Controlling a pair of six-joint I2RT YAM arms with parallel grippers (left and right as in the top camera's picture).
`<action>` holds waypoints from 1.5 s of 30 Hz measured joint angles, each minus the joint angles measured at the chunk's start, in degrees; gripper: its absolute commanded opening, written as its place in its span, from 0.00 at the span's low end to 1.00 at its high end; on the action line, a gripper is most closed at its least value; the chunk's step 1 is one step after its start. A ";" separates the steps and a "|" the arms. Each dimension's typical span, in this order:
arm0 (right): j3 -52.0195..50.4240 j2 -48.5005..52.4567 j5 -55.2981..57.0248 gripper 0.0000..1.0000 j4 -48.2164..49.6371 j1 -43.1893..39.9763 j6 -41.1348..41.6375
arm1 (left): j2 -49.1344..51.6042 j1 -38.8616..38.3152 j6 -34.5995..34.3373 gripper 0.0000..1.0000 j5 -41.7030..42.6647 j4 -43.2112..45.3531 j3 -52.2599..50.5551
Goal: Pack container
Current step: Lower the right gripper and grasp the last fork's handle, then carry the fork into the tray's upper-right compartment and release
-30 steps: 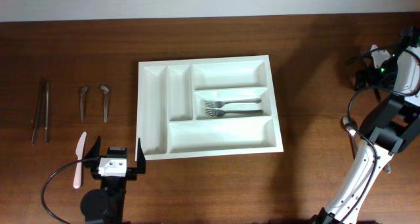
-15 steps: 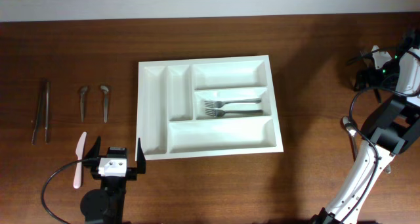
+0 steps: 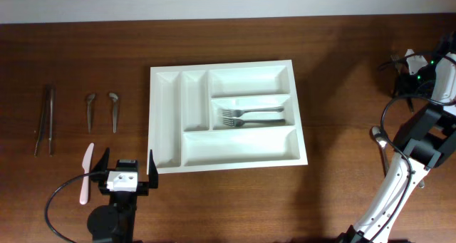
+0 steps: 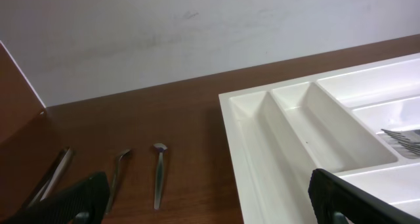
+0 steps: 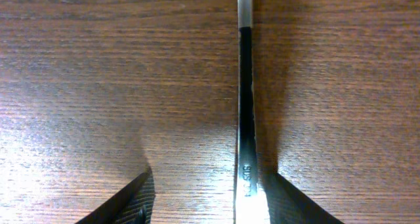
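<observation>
The container (image 3: pixel 165 122), a white tray with five compartments, lies mid-table and holds two forks (image 3: pixel 249 116) in its middle long compartment. My left gripper (image 3: pixel 128 157) is open by the tray's front-left corner. In the left wrist view its fingers (image 4: pixel 65 201) frame bare wood and the container's near wall (image 4: pixel 249 152). My right arm is at the table's far right edge. In the right wrist view my right gripper (image 5: pixel 211 173) straddles a steel utensil handle (image 5: pixel 245 106) lying on the wood. The handle sits against the right finger (image 5: pixel 292 201). The left finger (image 5: pixel 128 201) stands apart from it.
On the left of the table lie two long dark utensils (image 3: pixel 44 120), two spoons (image 3: pixel 90 111) (image 3: pixel 113 109) and a pale plastic knife (image 3: pixel 85 173). The spoons (image 4: pixel 159 175) also show in the left wrist view. The wall runs behind the table's far edge.
In the overhead view the right arm's wrist has shifted slightly toward the right edge. The left arm, container and cutlery have not moved.
</observation>
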 measured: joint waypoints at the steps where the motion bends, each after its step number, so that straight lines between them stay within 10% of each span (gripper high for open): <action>1: 0.00 0.00 0.00 0.52 0.00 0.00 -0.02 | 0.00 0.00 0.00 0.99 0.00 0.00 0.00; 21: -0.02 0.00 -0.15 0.05 0.81 0.00 0.90 | 0.00 0.00 0.00 0.99 0.00 0.00 0.00; 45: 4.87 1.29 0.09 0.04 -5.27 0.52 1.55 | 0.00 0.00 0.00 0.99 0.00 0.00 0.00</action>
